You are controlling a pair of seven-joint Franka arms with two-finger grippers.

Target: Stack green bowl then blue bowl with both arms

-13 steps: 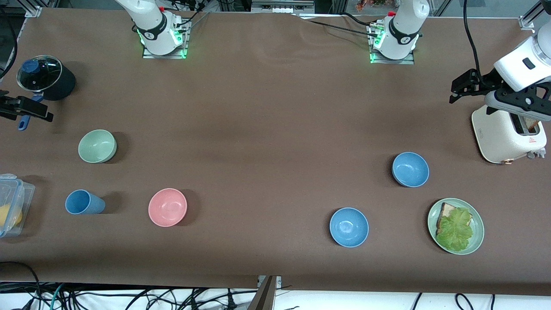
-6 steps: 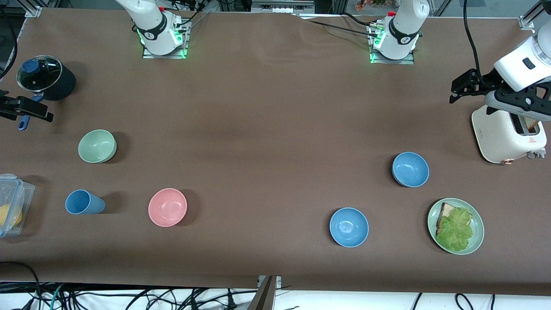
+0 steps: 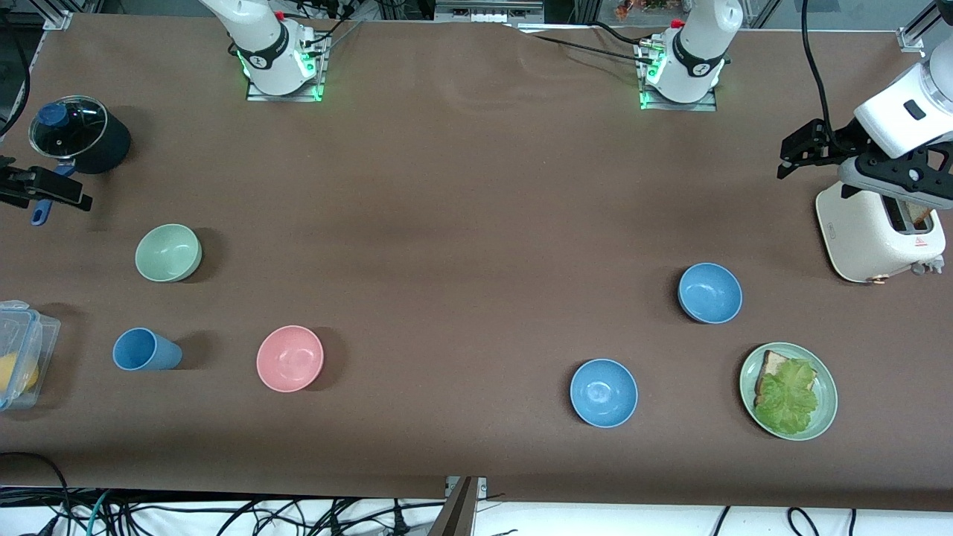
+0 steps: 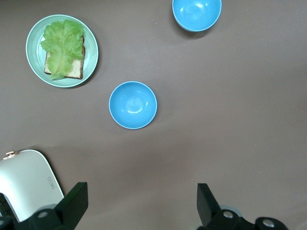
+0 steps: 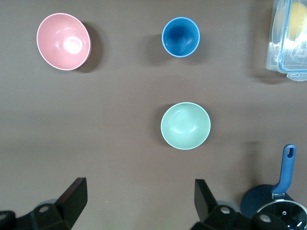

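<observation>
Bowls first: your small round pale mint-green bowl [image 3: 168,253] sits upright on the brown surface [image 3: 461,223] toward the right arm's end, with nothing in it. Take it as your landmark. The round pink bowl [image 3: 289,358] lies nearer to the front camera than it and more toward the middle of the surface; the tall blue cup [image 3: 146,350] lies nearer to the front camera too, well apart from it. The clear plastic lidded box [image 3: 22,354] sits at the surface's edge, also nearer the camera than the green bowl, and the dark pot with a glass lid [image 3: 77,144] stands farther from the camera than it.

Your two plain mid-blue bowls are well apart from the green one, toward the left arm's end: one blue bowl [image 3: 709,292] and a second blue bowl [image 3: 603,392] nearer to the camera. Beside them you have the flat green plate with toast and lettuce [image 3: 788,391] and the white toaster [image 3: 878,234].

The right end effector [image 5: 139,199] hangs over bare surface by the pot, fingers spread wide, holding nothing. The left end effector [image 4: 141,203] hangs over the toaster's edge, fingers likewise spread and holding nothing.
</observation>
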